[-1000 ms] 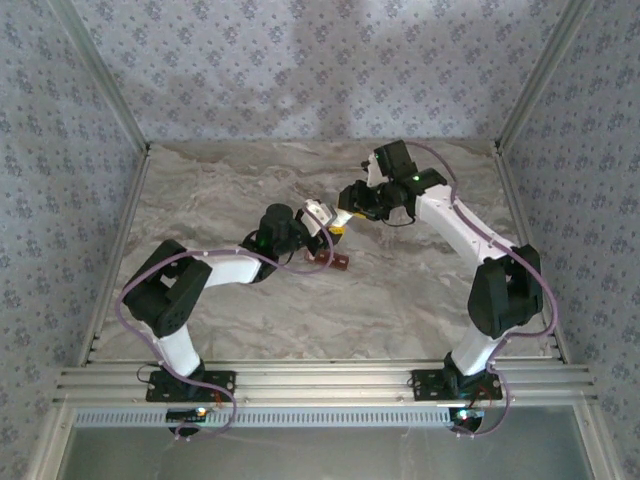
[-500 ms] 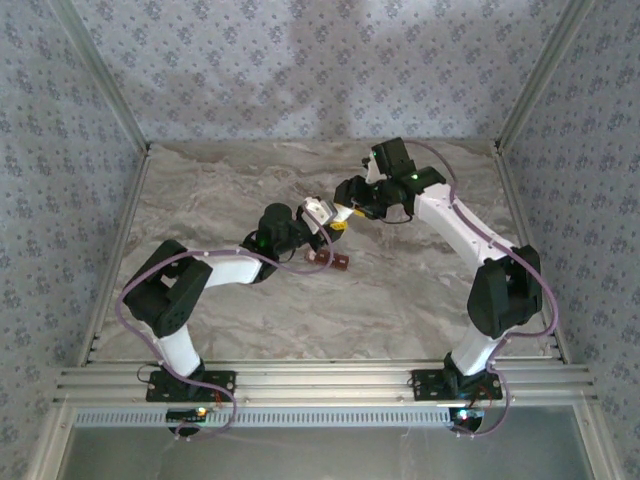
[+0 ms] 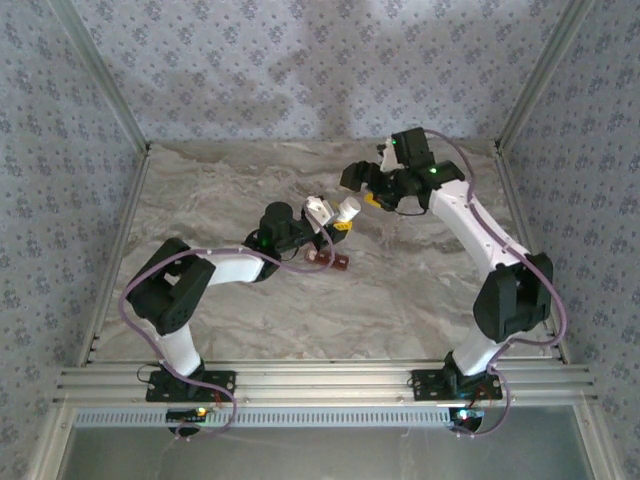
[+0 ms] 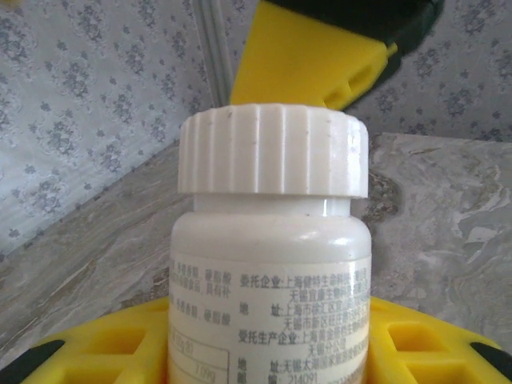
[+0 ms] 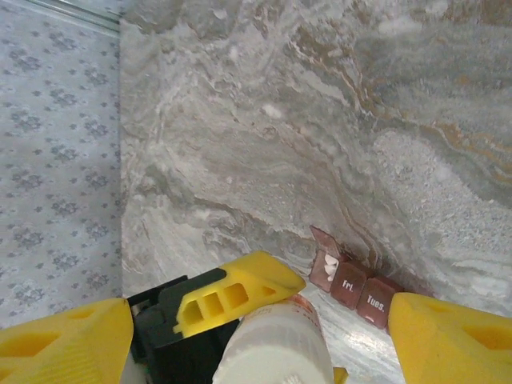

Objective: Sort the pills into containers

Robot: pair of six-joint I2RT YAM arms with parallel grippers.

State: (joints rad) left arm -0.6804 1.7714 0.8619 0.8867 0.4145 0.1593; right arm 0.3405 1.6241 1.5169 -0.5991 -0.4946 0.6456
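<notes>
Lettering on the containers (image 5: 352,282) could be read from the right wrist camera alone: two shut lids marked "Fri." and "Tues.", and beside them an end compartment with its lid tipped up and white pills (image 5: 329,263) lying inside. From above, the same strip was just a small dark red-brown bar on the marble table (image 3: 220,190), a little to the arm-base side of the white bottle (image 3: 347,209). The left wrist camera gave the bottle close up instead, with its ribbed white cap (image 4: 272,152) screwed on and a label of small printed characters.

The strip lay flat on the table with its compartments in a row. The end away from the open lid was hidden behind a yellow finger of the right gripper (image 3: 365,192).

The left gripper (image 3: 334,218) was clamped around the bottle's body, a yellow finger on either side of the label, with the cap pointing away from the left arm. The right gripper stood just past the cap, its jaws spread wide with nothing between them. In the right wrist view, the bottle and a yellow left finger (image 5: 236,296) sat in front of the strip, and an orange-red band showed on the bottle. Patterned walls enclosed the table well behind the bottle.
</notes>
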